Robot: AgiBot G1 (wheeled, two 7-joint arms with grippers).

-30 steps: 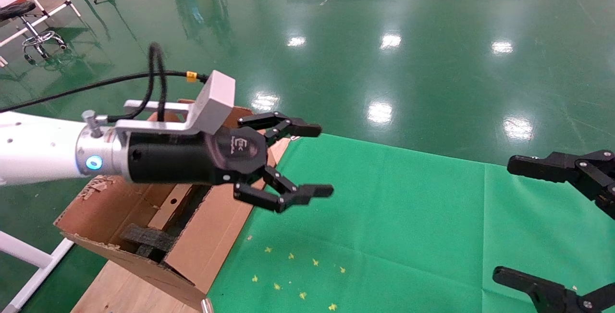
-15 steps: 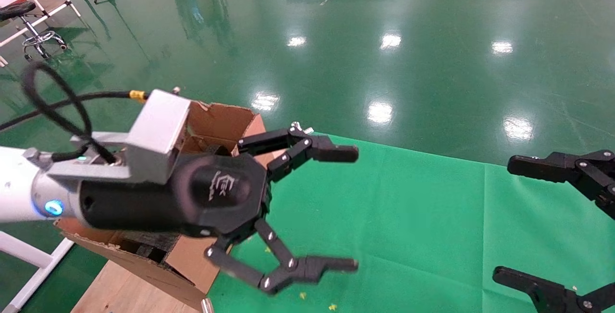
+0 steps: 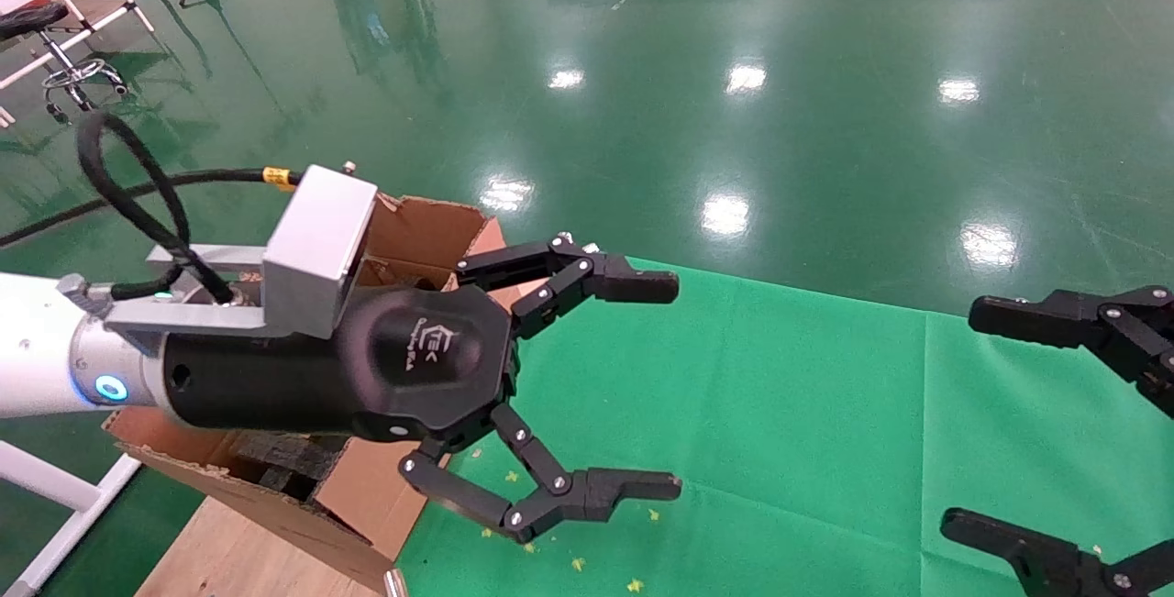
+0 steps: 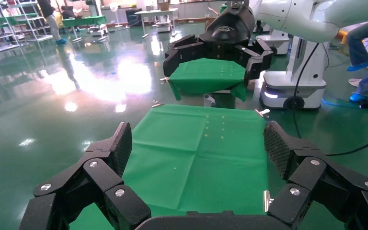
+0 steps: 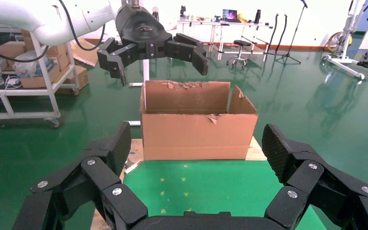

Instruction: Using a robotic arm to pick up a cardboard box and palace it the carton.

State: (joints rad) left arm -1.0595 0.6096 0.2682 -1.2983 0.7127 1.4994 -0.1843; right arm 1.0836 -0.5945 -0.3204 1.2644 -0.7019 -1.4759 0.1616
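My left arm is white with a black gripper [image 3: 674, 386]. That gripper is open and empty, and hangs high over the near edge of the carton and the green cloth. The carton [image 3: 417, 221] is large and brown with ragged flaps, and stands at the left, partly hidden behind the arm. Black foam [image 3: 275, 455] shows inside it. The right wrist view shows the carton [image 5: 196, 129] with the left gripper [image 5: 153, 52] above it. My right gripper [image 3: 963, 418] is open and empty at the right edge. The small cardboard box is out of view.
The green cloth [image 3: 780, 414] covers the table and bears small yellow marks [image 3: 578, 565]. The carton stands on a wooden board [image 3: 229, 551]. White frame bars [image 3: 55, 487] lie at the left. A stool [image 3: 55, 38] stands on the glossy green floor.
My left gripper has risen from just above the carton toward the camera and swung a little out over the cloth's edge, staying open. The right gripper has not moved.
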